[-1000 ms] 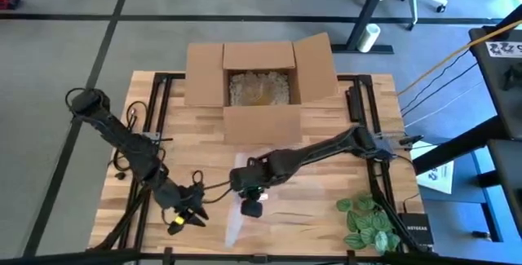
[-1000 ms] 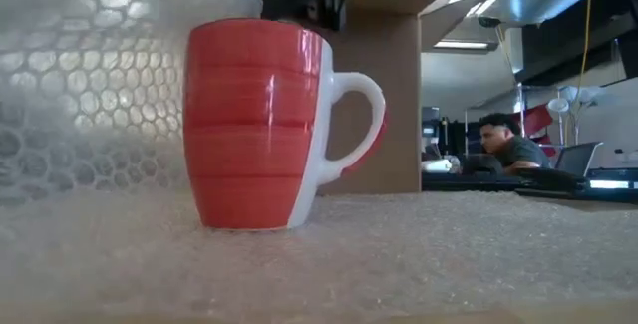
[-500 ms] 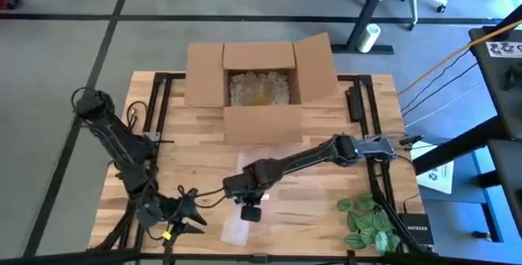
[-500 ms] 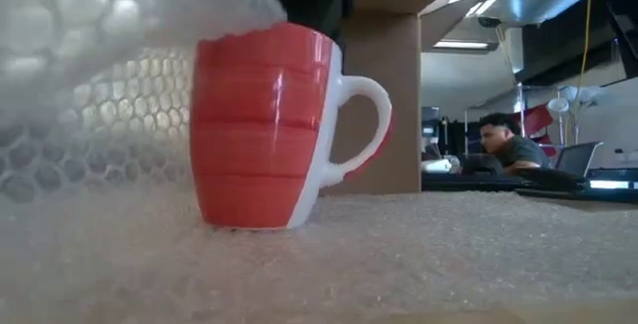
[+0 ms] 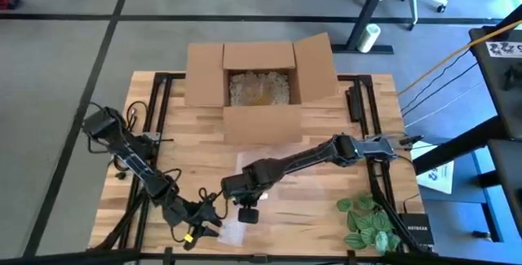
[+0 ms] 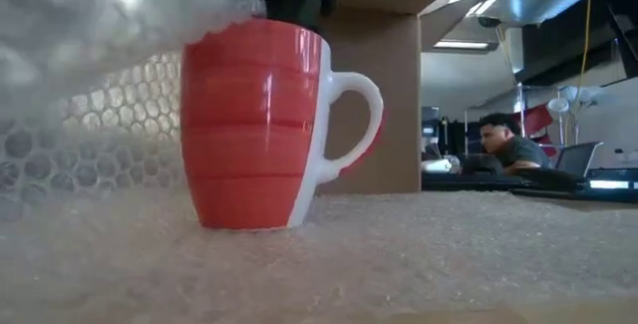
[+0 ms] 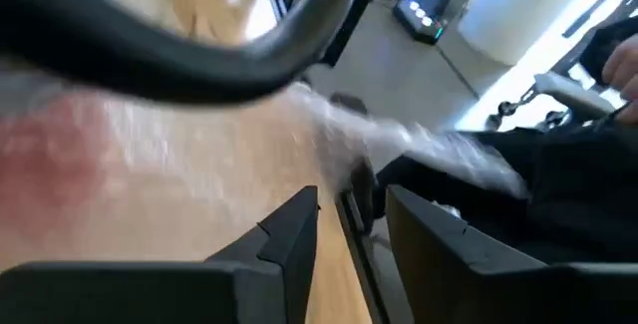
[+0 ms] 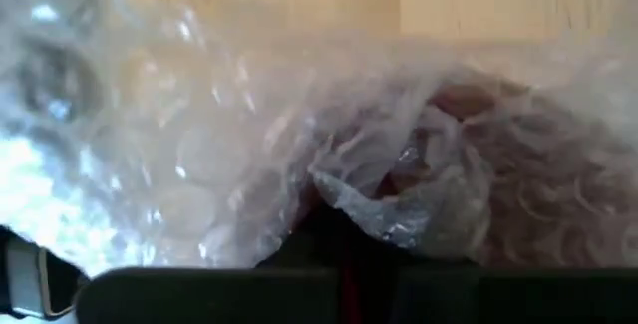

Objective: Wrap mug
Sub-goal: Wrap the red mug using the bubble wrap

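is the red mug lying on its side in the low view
No, the red mug stands upright on the bubble wrap, handle to one side.

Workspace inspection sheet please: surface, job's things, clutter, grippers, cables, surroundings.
Surface: wooden table, bare at right.
Job's things: red mug upright on bubble wrap; the sheet is draped over its rim.
Clutter: open cardboard box at the far edge; leafy plant near right corner.
Grippers: left gripper at the wrap's near edge; right gripper over the mug.
Cables: black loops on left.
Surroundings: seated person behind.

Open cardboard box (image 5: 259, 80), leafy plant (image 5: 366, 222)
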`<state>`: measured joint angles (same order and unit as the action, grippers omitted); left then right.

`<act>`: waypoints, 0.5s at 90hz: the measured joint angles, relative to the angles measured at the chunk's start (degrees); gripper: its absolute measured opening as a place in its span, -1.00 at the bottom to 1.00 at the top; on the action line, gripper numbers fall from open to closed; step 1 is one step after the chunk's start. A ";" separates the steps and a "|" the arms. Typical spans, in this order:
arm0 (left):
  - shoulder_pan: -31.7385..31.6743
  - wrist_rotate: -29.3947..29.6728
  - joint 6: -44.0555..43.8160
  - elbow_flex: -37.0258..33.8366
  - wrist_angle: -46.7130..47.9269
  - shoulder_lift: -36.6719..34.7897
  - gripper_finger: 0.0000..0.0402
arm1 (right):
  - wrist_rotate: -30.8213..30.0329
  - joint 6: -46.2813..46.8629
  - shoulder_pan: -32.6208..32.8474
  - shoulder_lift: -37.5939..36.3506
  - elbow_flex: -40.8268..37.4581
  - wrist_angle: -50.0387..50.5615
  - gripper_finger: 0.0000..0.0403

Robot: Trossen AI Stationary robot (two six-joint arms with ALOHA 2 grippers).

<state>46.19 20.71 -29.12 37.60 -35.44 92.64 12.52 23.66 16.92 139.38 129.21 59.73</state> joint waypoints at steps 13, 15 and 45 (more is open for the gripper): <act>-1.53 0.30 8.49 0.10 -6.79 0.22 -0.48 | 0.57 0.04 -0.08 0.04 0.00 -0.17 -1.00; -1.80 0.48 9.86 0.11 -7.66 0.20 -0.48 | 0.58 0.04 -0.08 0.07 -0.02 -0.23 -1.00; -5.16 6.10 11.49 0.07 -4.63 0.20 -0.48 | 0.59 0.32 -0.08 0.07 1.41 -0.10 -1.00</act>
<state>41.04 26.81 -17.63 37.67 -40.07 92.84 13.11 23.98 16.84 139.46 130.61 59.63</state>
